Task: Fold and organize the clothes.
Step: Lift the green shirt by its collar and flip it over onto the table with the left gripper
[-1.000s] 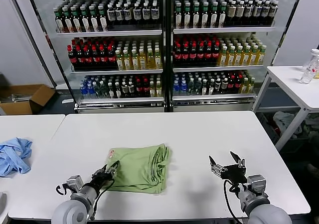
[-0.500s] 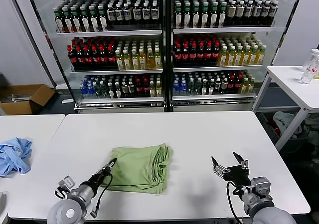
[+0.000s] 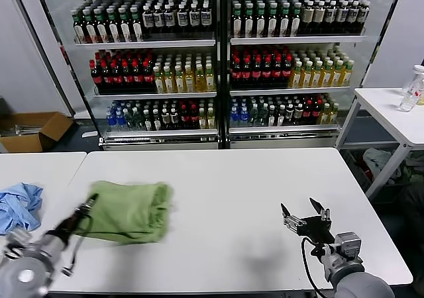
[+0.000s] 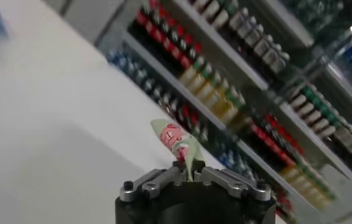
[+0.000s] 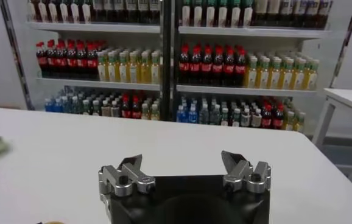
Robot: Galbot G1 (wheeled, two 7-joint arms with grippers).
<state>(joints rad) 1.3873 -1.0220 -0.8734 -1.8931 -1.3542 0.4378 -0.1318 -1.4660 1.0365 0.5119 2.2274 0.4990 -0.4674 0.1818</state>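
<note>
White laminate table carries the folded light-green fabric shirt at its nine o'clock side. Left gripper is clamped on the shirt's edge. Right gripper, at four o'clock, hovers with fingers spread, holding nothing.

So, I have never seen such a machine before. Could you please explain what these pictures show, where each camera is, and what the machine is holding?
This is a robot with two arms, each ending in a gripper. The wide picture comes from a camera on its head, looking down at a white table. The other two come from cameras on its wrists.

The left gripper is shut on the edge of a folded green shirt, which lies on the table's left part. The left wrist picture shows that pinched corner, with a red-and-white print.

The right gripper is open, holds nothing, and hovers over the table's right part. A blue cloth lies on the neighbouring table. Behind are shelves of bottles.
</note>
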